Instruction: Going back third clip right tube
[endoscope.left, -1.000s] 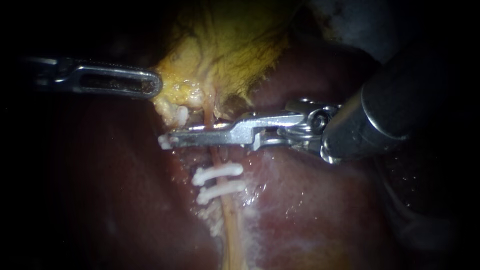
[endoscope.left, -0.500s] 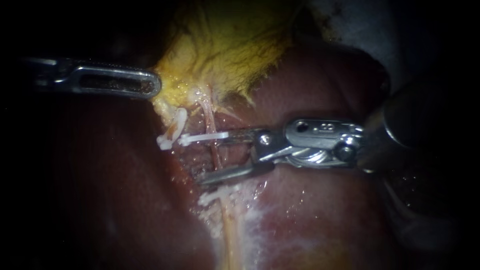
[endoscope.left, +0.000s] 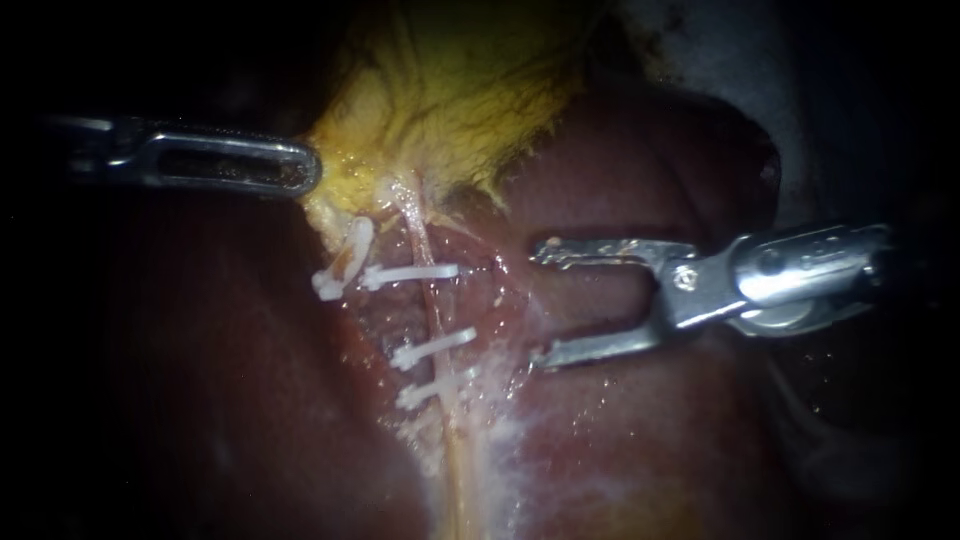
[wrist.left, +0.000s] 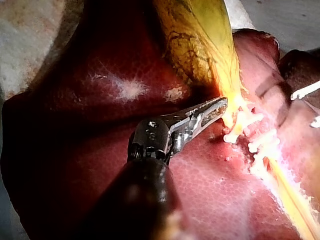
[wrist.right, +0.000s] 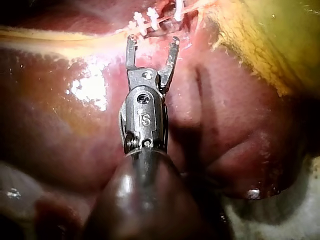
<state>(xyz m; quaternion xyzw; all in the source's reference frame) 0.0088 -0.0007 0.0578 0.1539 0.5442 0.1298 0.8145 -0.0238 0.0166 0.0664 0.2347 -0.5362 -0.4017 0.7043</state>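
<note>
A pale tube (endoscope.left: 436, 310) runs down from the yellow gallbladder (endoscope.left: 450, 90) over the dark red liver (endoscope.left: 620, 430). Three white clips cross this tube: an upper clip (endoscope.left: 410, 273), a middle clip (endoscope.left: 433, 348) and a lower clip (endoscope.left: 437, 387). A further clip (endoscope.left: 345, 258) sits on a short stub to the left. My right instrument (endoscope.left: 540, 300) stands to the right of the tube with its jaws wide open and empty, as the right wrist view (wrist.right: 152, 47) also shows. My left instrument (endoscope.left: 310, 170) is shut on the gallbladder's lower edge (wrist.left: 230, 112).
Liver surrounds the tube on both sides, with a whitish glistening patch (endoscope.left: 520, 440) below the clips. A fold of liver (wrist.right: 235, 150) lies beside the right instrument's shaft. Pale cloth (wrist.left: 30, 40) shows beyond the liver's edge.
My right instrument's jaws, shut across the tube a second ago, have opened and drawn back to the right. The upper clip now sits on the tube. The left instrument has held still.
</note>
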